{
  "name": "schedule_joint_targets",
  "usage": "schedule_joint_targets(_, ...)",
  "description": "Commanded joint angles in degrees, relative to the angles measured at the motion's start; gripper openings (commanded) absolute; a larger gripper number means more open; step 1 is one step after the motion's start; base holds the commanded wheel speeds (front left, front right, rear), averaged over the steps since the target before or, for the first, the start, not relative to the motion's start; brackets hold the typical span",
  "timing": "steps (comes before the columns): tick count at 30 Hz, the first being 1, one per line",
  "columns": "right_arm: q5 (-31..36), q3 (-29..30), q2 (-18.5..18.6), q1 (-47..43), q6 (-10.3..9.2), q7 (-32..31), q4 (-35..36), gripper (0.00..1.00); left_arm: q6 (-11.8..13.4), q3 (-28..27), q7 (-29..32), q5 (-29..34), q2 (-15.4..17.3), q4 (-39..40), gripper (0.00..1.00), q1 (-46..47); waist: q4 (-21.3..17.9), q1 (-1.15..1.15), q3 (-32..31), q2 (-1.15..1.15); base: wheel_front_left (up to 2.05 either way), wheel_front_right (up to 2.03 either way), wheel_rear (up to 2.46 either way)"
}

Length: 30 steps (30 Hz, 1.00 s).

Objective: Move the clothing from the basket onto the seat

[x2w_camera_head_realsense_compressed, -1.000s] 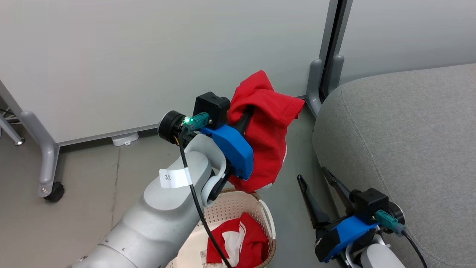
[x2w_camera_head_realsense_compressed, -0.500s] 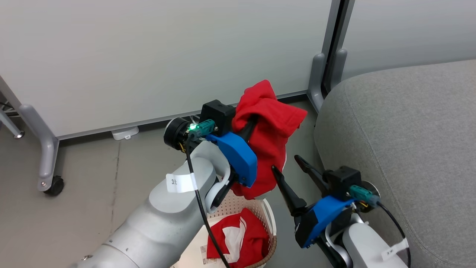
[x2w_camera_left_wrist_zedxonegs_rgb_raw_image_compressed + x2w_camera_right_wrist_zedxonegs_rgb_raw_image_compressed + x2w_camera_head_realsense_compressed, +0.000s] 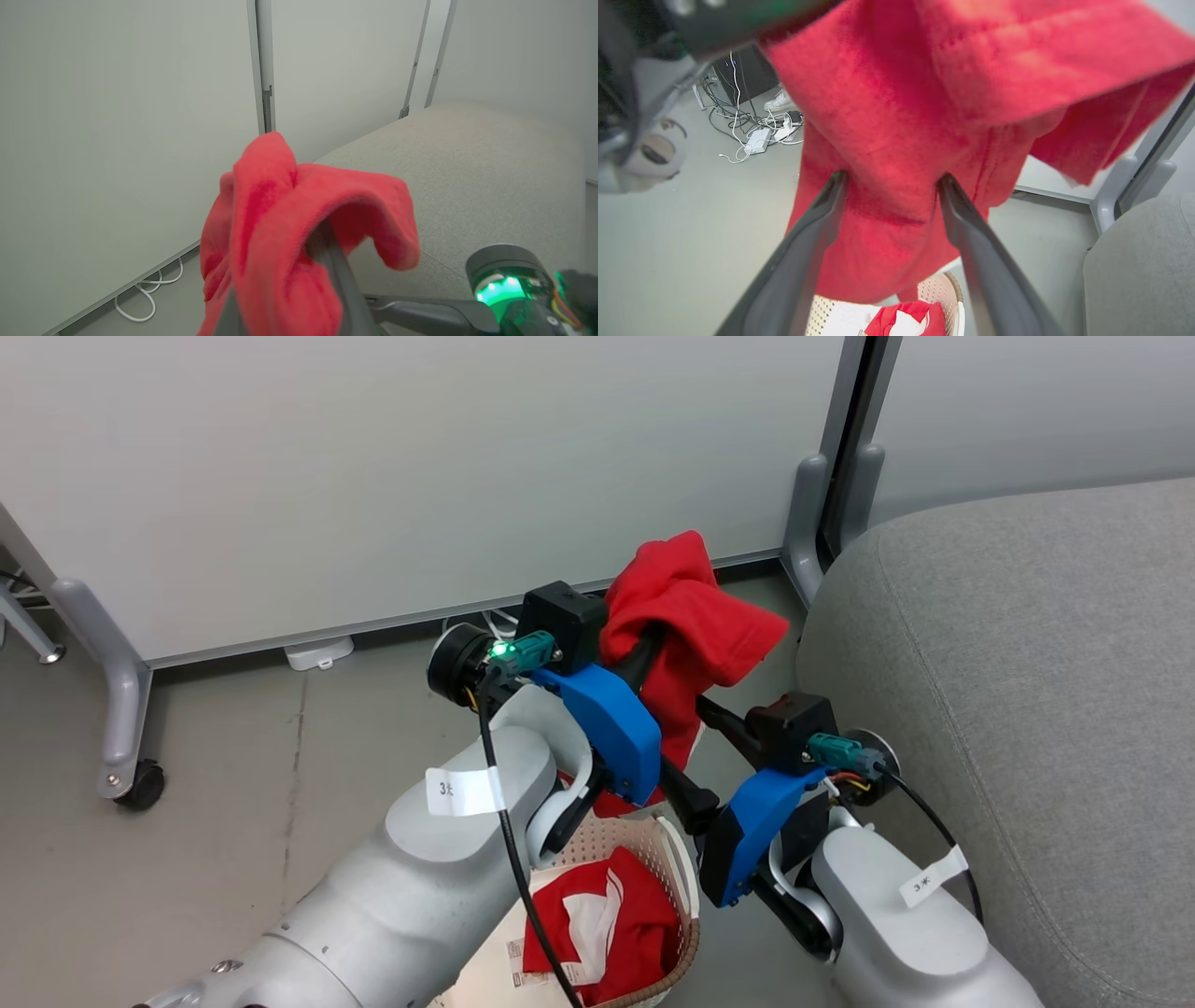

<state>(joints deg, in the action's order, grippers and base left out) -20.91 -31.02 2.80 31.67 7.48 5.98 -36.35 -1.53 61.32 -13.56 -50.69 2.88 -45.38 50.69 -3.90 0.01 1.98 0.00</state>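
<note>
My left gripper [image 3: 644,649] is shut on a bright red piece of clothing [image 3: 691,616] and holds it up in the air beside the seat [image 3: 1027,663], a large grey cushion on the right. The cloth drapes over the left fingers [image 3: 338,275] and hangs down. My right gripper [image 3: 686,737] is open, with its two fingertips [image 3: 836,179] against the hanging red cloth [image 3: 901,116]. Below, the cream basket [image 3: 677,859] holds another red and white garment [image 3: 607,924]. The basket rim [image 3: 945,284] also shows between the right fingers.
Pale partition panels stand behind, on grey feet with a caster [image 3: 140,784] at the left and a post [image 3: 808,513] next to the seat. Cables and a power adapter [image 3: 756,137] lie on the floor, near a white shoe [image 3: 780,100]. A white cable [image 3: 145,298] runs along the wall.
My right arm has swung left from beside the seat until its open fingers reach the hanging cloth. The left gripper has carried the garment slightly right. The camera has shifted a little.
</note>
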Motion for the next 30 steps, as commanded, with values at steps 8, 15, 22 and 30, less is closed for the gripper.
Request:
schedule_joint_targets(8, -2.9, -3.5, 0.1, 5.3, 0.02, 3.6, -5.5, 1.0, 0.4, 2.3, -0.8, -3.0, 0.0, 0.9, 0.0, 0.0, 0.3, -0.01, -1.1, 0.0, 0.0, 0.0, 0.0)
schedule_joint_targets(15, -5.3, -6.4, 0.1, 7.7, 0.02, 5.2, -9.3, 1.0, 0.7, 3.9, -1.1, -4.7, 0.0, 1.1, 0.0, 0.6, 0.5, -0.01, -1.6, 0.0, 0.0, 0.0, 0.0)
schedule_joint_targets(22, -8.5, -9.6, 0.1, 8.9, 0.02, 5.9, -11.6, 0.0, 1.0, 5.1, -1.4, -5.9, 0.0, 0.7, 0.0, 1.0, 0.2, -0.01, -1.6, 0.0, 0.0, 0.0, 0.0)
schedule_joint_targets(30, -11.0, -11.9, 0.2, 9.8, 0.02, 7.2, -13.2, 0.0, 1.0, 6.0, -1.5, -6.7, 0.0, -0.2, 0.0, 1.4, -0.3, -0.01, -1.7, 0.0, 0.0, 0.0, 0.0)
